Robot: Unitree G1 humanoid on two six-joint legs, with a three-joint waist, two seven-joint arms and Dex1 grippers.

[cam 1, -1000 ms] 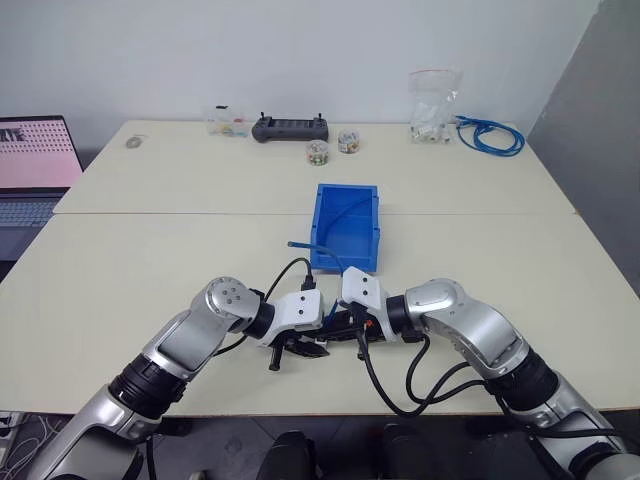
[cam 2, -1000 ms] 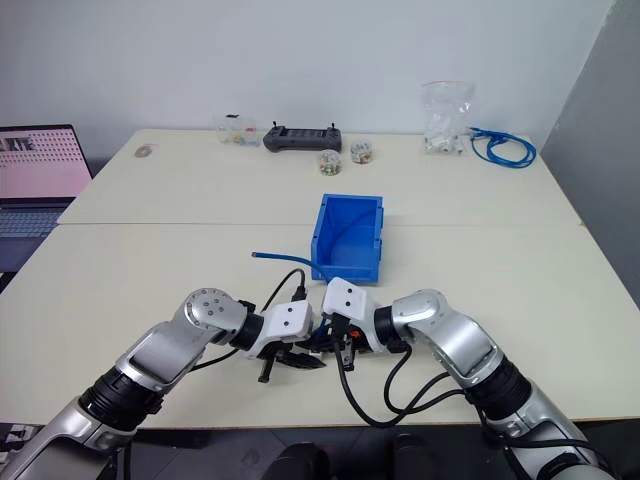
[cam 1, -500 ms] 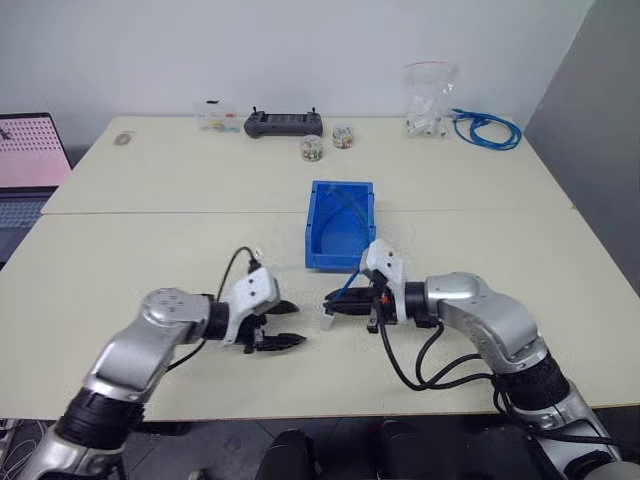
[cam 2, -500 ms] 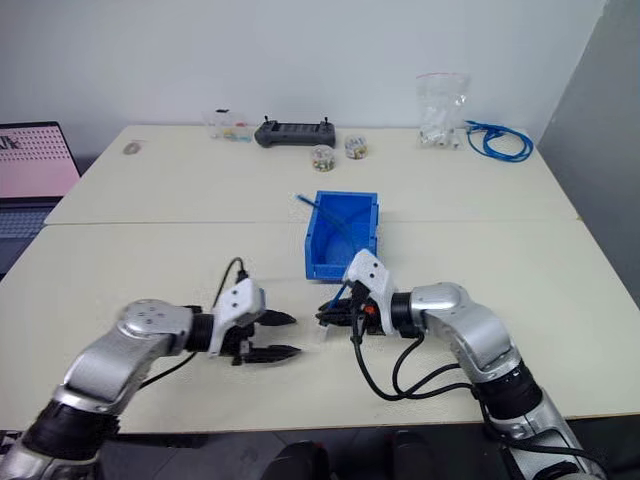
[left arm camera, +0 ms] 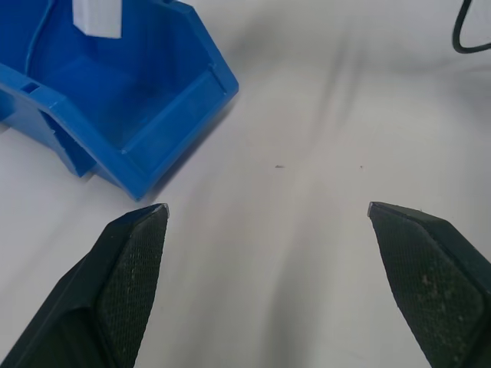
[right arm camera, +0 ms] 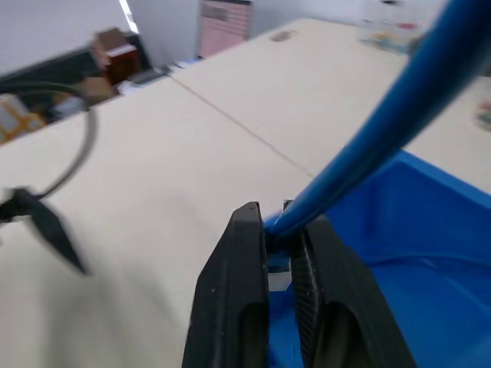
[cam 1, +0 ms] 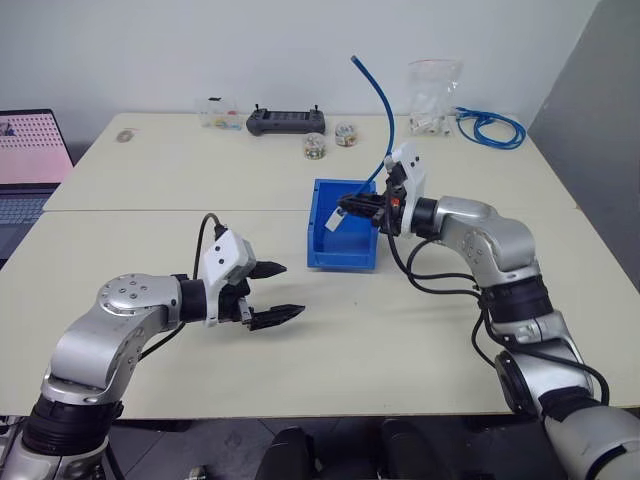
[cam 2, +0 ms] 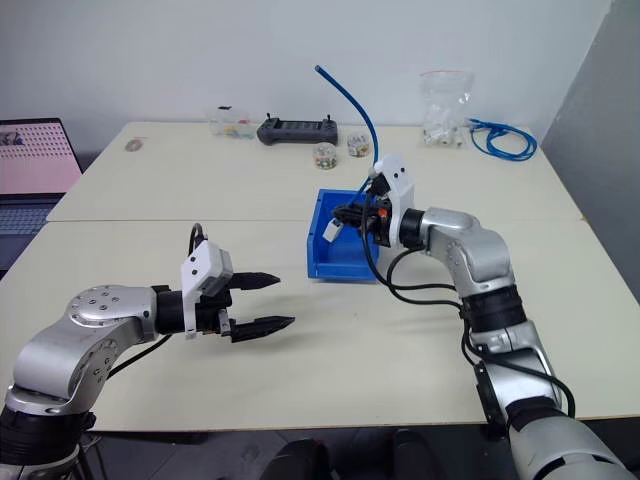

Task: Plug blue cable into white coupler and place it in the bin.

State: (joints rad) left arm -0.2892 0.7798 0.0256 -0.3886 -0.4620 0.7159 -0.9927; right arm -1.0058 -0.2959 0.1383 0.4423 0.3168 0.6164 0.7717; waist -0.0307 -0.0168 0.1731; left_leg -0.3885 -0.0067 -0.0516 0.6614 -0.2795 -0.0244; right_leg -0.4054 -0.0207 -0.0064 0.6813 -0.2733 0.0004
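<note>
Right tool (cam 1: 350,206), pinching the blue cable (cam 1: 378,85), has carried the mated white coupler (cam 1: 331,226) from the bench up over the bin (cam 1: 343,247); left tool (cam 1: 280,291), now spread, has released. Drop-off remains.

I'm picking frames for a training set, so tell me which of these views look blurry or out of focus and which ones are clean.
Right wrist view: the blue cable is soft close to the lens and the table behind is smeared, while the right gripper stays fairly sharp. Left wrist view: the left gripper's fingers are crisp, the bin slightly soft. Both eye views: evenly lit, sharp, with only faint shadows.
</note>
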